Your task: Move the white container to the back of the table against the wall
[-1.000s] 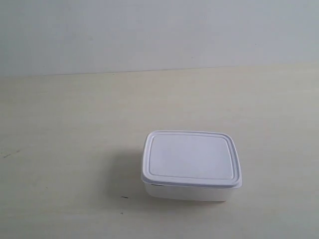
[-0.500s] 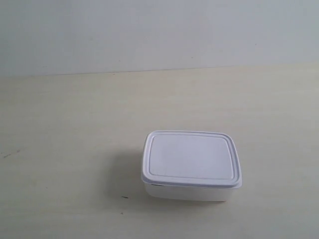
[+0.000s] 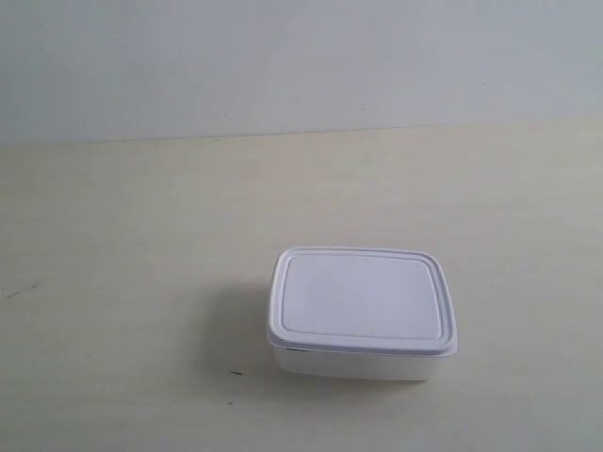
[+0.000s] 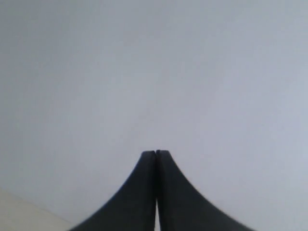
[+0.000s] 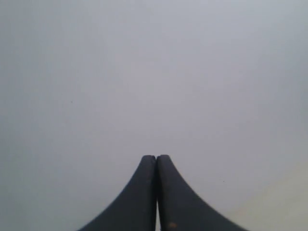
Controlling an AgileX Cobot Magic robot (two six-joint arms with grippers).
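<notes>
At five o'clock on the table (image 3: 113, 235), the container (image 3: 362, 306) looks light, stiff, slick, best pinched across its rim; left claw (image 4: 156, 153) and right claw (image 5: 156, 157) are closed, empty.

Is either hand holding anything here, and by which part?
Nothing is held. The left hand and right hand are both shut and empty; the shallow rectangular white plastic container sits untouched on the pale cream table.

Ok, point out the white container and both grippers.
white container (image 3: 363, 303): exterior view, middle of its flat top.
left gripper (image 4: 156, 153): left wrist view, where its two shut tips meet.
right gripper (image 5: 156, 157): right wrist view, where its two shut tips meet.
</notes>
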